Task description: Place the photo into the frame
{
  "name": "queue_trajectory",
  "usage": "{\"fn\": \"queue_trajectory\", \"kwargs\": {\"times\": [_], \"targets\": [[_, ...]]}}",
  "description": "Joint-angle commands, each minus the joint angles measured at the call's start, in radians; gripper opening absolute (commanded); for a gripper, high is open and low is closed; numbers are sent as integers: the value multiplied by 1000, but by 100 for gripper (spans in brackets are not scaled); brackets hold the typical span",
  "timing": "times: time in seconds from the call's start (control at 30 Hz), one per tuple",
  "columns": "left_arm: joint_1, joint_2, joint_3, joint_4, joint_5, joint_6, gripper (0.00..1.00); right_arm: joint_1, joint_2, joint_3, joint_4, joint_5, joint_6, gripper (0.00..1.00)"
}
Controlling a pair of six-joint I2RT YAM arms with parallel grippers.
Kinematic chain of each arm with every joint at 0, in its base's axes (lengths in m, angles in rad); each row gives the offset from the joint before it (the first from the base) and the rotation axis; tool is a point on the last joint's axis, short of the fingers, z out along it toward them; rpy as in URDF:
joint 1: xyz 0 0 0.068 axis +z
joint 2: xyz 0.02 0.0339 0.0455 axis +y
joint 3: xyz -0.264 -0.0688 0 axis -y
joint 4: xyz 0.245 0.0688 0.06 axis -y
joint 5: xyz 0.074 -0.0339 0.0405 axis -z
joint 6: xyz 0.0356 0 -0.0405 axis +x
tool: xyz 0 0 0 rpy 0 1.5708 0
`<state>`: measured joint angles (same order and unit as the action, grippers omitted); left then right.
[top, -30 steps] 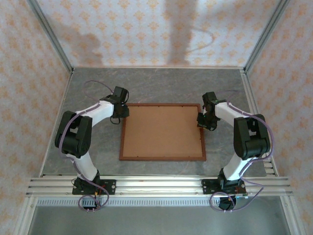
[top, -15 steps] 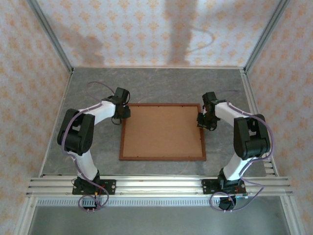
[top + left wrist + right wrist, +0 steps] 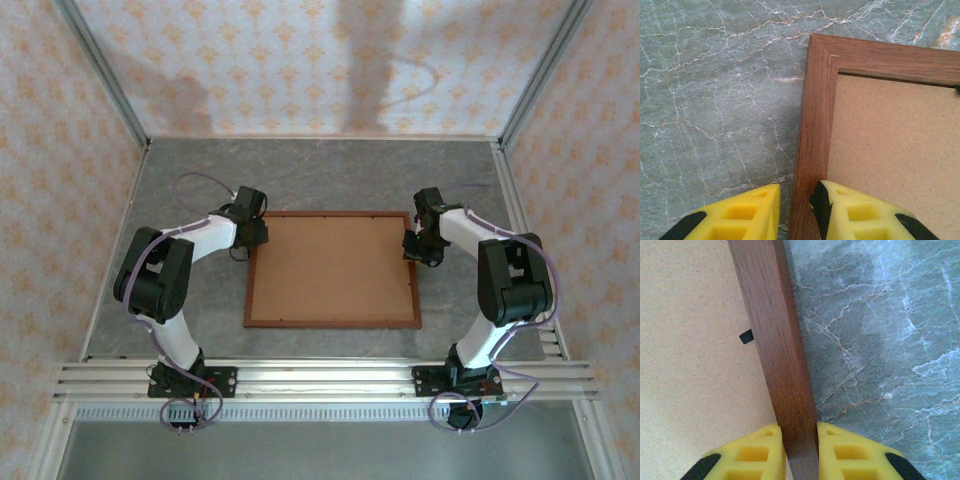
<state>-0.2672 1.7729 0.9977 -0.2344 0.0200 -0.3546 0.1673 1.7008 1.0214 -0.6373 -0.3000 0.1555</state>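
Reddish-brown frame (image 3: 775, 340) rail clamped between right fingers (image 3: 850, 455).

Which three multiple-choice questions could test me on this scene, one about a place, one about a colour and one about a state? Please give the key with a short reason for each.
1. Where is the right gripper?
A) at the right side of the frame
B) at the frame's near left corner
C) at the middle of the frame's near edge

2. What colour are the right gripper's pads?
A) blue
B) yellow
C) white

3. How do the right gripper's fingers stand?
A) wide apart with nothing between them
B) shut on the frame's moulding
C) shut on a loose print

Key:
1 A: the top view shows it at the far part of the right side.
2 B: the right wrist view shows yellow pads.
3 B: both pads touch the sides of the moulding.
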Motion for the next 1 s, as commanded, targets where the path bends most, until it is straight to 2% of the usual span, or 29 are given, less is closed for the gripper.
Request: {"fn": "queue_trajectory", "kwargs": {"times": [0.0,0.67,0.97], "targets": [[-41,28,-64,-109,72,-16,29,-2,25,9,33,21,4,19],[-64,16,-108,-85,97,-24,29,-2,25,8,31,22,7,19],[-63,-21,-15,-132,77,1,31,-1,16,11,27,22,7,19]]}}
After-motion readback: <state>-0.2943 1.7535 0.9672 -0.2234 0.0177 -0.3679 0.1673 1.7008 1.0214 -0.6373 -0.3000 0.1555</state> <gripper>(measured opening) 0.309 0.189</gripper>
